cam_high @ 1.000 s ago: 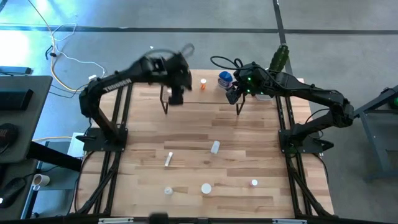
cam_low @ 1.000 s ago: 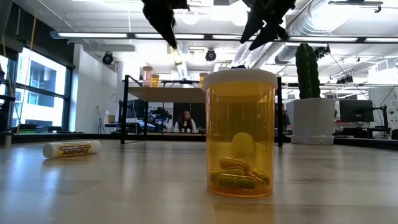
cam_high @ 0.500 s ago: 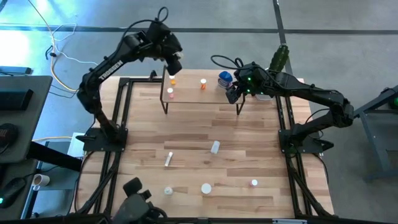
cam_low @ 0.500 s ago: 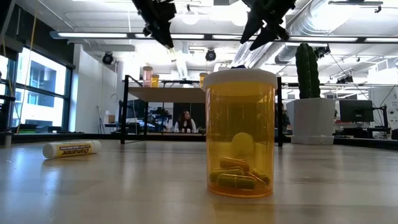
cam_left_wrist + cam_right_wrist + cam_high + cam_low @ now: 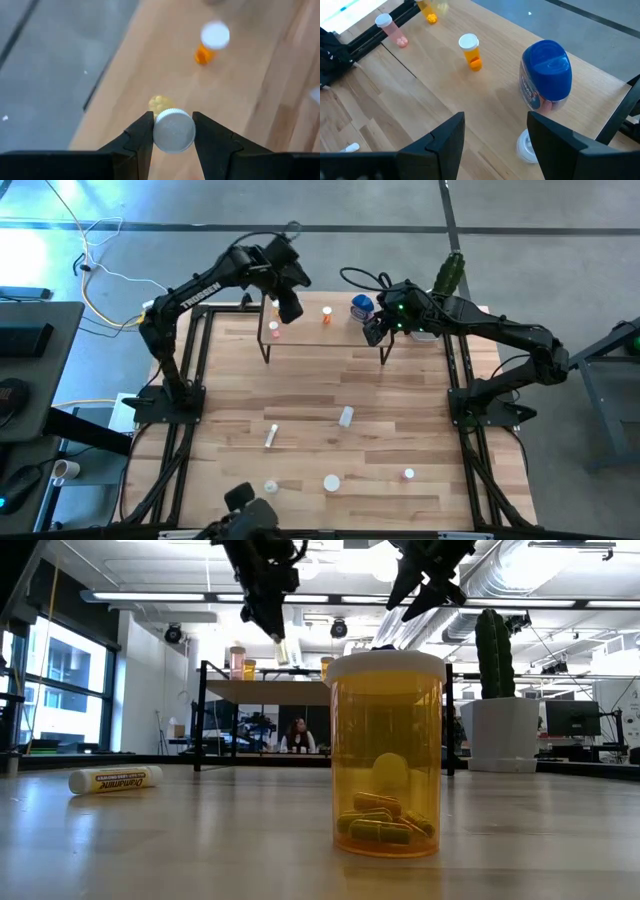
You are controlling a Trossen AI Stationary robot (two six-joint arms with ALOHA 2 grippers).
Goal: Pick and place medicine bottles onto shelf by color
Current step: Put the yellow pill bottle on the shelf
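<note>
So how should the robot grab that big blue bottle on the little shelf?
Probably from straight above, with the fingers closing across the round sides of the blue bottle just under its domed cap. It stands upright on the shelf, and the right hand hangs open beside it. A small white cap lies close, so come down carefully.

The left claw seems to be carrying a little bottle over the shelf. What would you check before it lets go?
1. Grip: left claw is shut on the white-capped bottle. Ok.
2. Position: it hangs over the shelf near its left end. Ok.
3. Landing spot: an orange bottle and a pink vial stand nearby; whether the spot below is free, cannot tell.
4. Colour match: the held bottle looks yellowish past its cap; whether that matches the spot, cannot tell.
5. Right claw: open, over the shelf's other end by the blue bottle, apart from the left. Ok.
</note>
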